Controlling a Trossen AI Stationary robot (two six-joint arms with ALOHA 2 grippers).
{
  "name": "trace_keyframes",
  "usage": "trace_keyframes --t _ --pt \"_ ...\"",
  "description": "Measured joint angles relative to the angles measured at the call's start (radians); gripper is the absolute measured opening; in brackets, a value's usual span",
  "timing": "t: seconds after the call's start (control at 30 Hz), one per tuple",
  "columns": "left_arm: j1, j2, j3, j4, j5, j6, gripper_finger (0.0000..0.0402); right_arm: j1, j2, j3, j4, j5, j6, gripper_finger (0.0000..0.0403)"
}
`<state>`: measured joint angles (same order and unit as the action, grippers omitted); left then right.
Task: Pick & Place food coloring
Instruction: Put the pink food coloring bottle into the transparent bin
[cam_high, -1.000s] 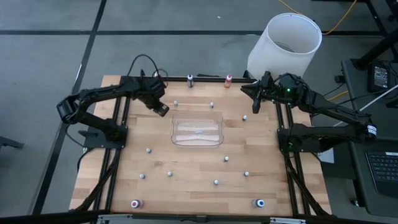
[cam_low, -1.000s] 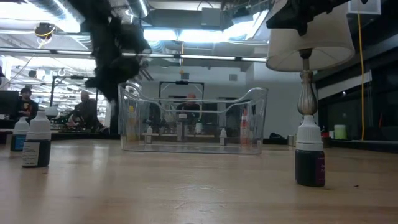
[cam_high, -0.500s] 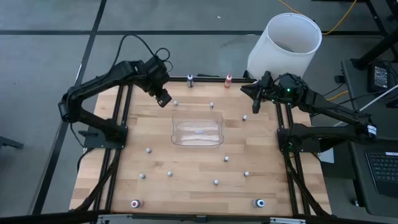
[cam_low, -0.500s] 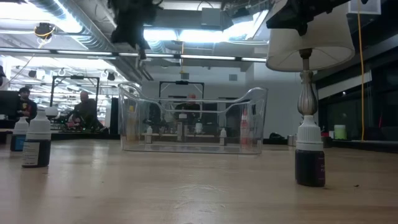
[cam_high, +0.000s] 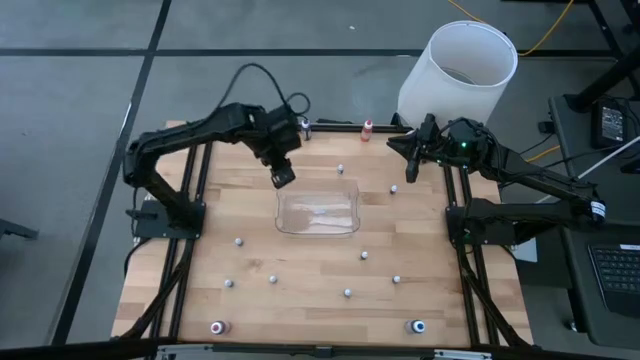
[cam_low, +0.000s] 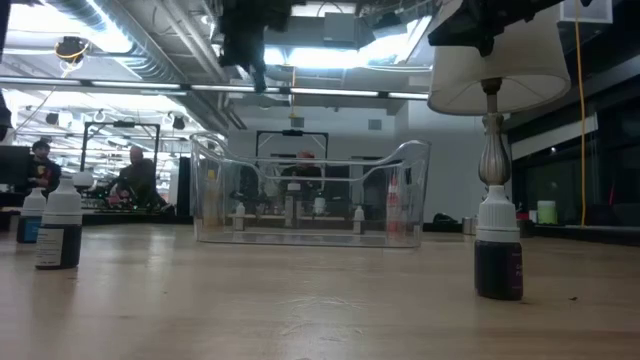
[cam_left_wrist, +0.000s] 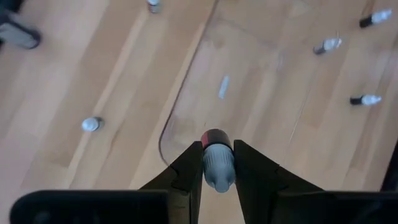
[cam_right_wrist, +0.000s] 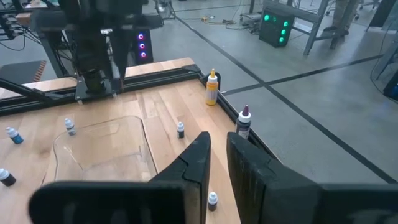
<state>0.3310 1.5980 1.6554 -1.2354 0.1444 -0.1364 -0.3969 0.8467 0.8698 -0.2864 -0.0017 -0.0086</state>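
Left gripper swung over clear tray | clamps white-tipped bottle, dark red body showing | right fingers unclear

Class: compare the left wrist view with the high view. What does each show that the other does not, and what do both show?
Left wrist only: a red bottle clamped in the left gripper, over the clear tray's rim.

High only: the right gripper waiting at the table's far right corner, the white bin beyond it, and the pink bottle and blue bottle at the near edge.

Both: the tray, the wooden table and small scattered pieces.
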Motion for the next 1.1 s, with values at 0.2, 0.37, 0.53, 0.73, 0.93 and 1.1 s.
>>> trace_keyframes --t 0.2,0.37,0.53,0.73,0.93,1.1 --pt "-0.047 0.085 0.000 0.028 -0.014 0.109 0.0076 0.000 0.000 0.000 -0.047 0.000 0.000 0.0058" --pt "-0.082 0.143 0.000 0.073 -0.016 0.215 0.0071 0.000 0.000 0.000 -0.074 0.000 -0.008 0.0058" --pt "-0.119 0.189 -0.018 0.109 -0.016 0.337 0.0074 0.000 0.000 0.000 -0.093 -0.001 -0.049 0.0058" --pt "-0.137 0.212 -0.101 0.180 -0.012 0.384 0.0071 0.000 0.000 0.000 -0.095 -0.002 -0.052 0.0058" --pt "-0.137 0.210 -0.210 0.260 -0.017 0.385 0.0074 0.000 0.000 0.000 -0.107 -0.003 -0.057 0.0058" --pt "-0.133 0.210 -0.285 0.331 -0.022 0.385 0.0071 0.000 0.000 0.000 -0.110 -0.003 -0.072 0.0058"
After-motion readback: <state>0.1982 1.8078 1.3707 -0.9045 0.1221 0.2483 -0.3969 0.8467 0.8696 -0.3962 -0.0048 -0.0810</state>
